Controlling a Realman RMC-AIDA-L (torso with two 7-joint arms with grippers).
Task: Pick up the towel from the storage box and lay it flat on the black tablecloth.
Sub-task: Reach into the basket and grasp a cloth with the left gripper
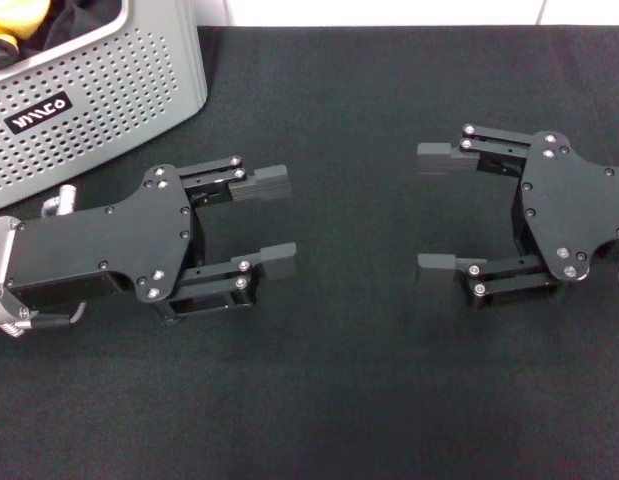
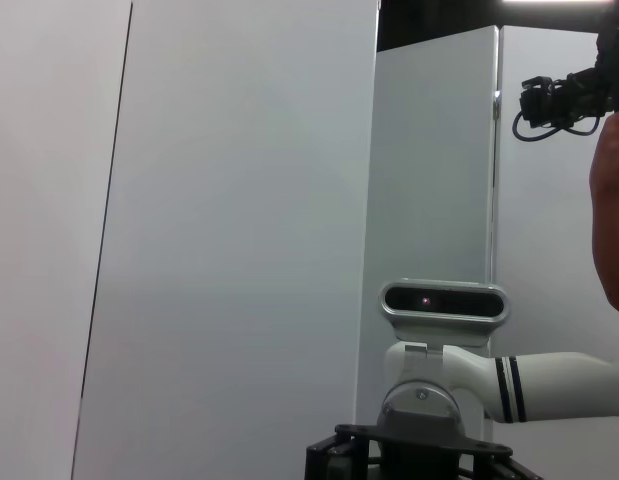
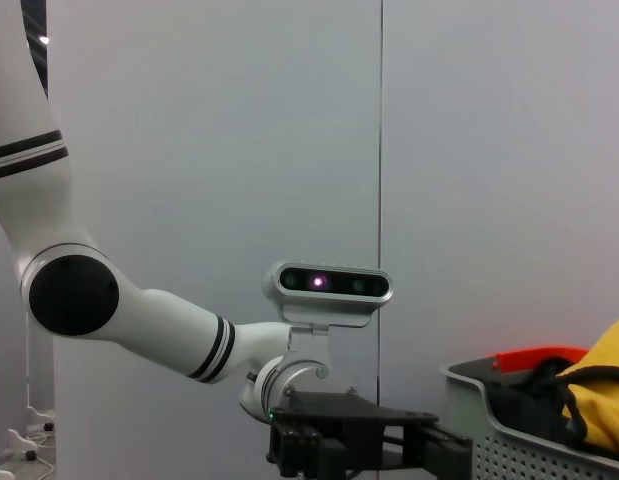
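The storage box [image 1: 99, 85] stands at the far left of the black tablecloth [image 1: 359, 380] in the head view; it also shows in the right wrist view [image 3: 529, 440]. The towel [image 1: 17, 18] lies inside it with its yellow-orange face showing [image 3: 601, 395], beside a black fabric bundle [image 3: 534, 395]. My left gripper [image 1: 269, 220] is open and empty, well above the tablecloth just in front of the box. My right gripper [image 1: 439, 210] is open and empty at the right, facing the left one.
A red-orange item [image 3: 534, 356] sits at the box's back rim. The tablecloth's far edge [image 1: 389, 28] meets a white surface. The left wrist view shows the right arm's wrist camera [image 2: 444, 300] and a person's arm [image 2: 611, 210] with a camera.
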